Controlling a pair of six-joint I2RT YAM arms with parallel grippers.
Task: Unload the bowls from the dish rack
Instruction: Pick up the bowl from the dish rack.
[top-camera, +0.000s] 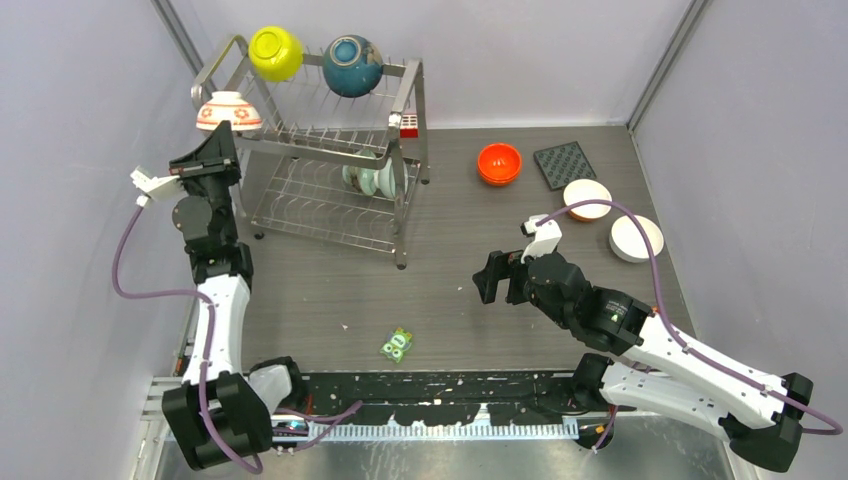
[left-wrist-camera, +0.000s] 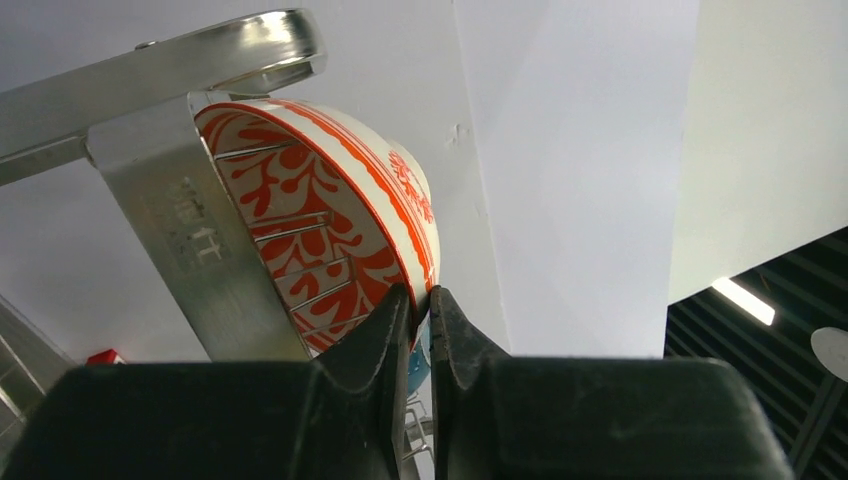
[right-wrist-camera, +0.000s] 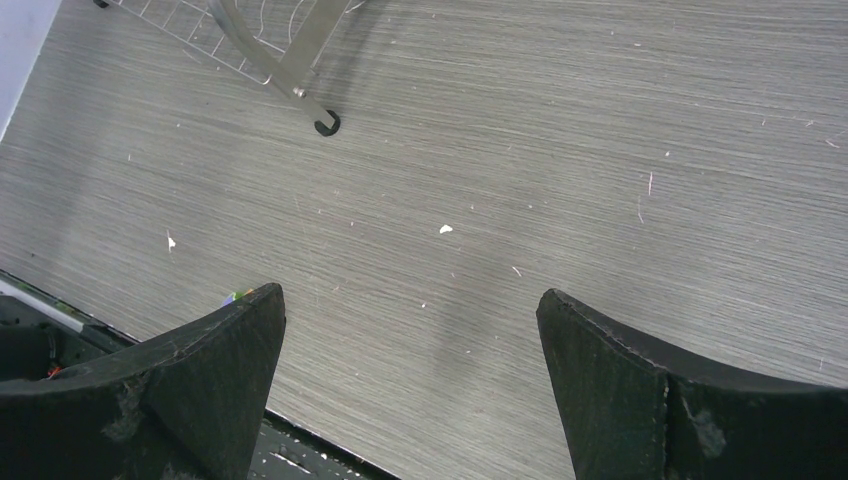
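The steel wire dish rack (top-camera: 408, 100) stands at the back left. On its top tier sit a yellow-green bowl (top-camera: 276, 52), a dark teal bowl (top-camera: 352, 65) and a white bowl with red flowers (top-camera: 228, 110). A pale green bowl (top-camera: 368, 178) stands on edge on the lower tier. My left gripper (top-camera: 222, 140) is at the rack's left end. In the left wrist view the left gripper (left-wrist-camera: 420, 295) is shut on the rim of the flowered bowl (left-wrist-camera: 330, 200), beside the rack frame (left-wrist-camera: 190, 240). My right gripper (top-camera: 490, 277) hangs open over bare table (right-wrist-camera: 410, 300).
An orange bowl (top-camera: 499, 163), two white bowls (top-camera: 587, 198) (top-camera: 636, 238) and a dark square mat (top-camera: 565, 164) lie on the table at the right. A small green object (top-camera: 398, 344) lies near the front edge. A rack foot (right-wrist-camera: 325, 125) shows ahead of the right gripper.
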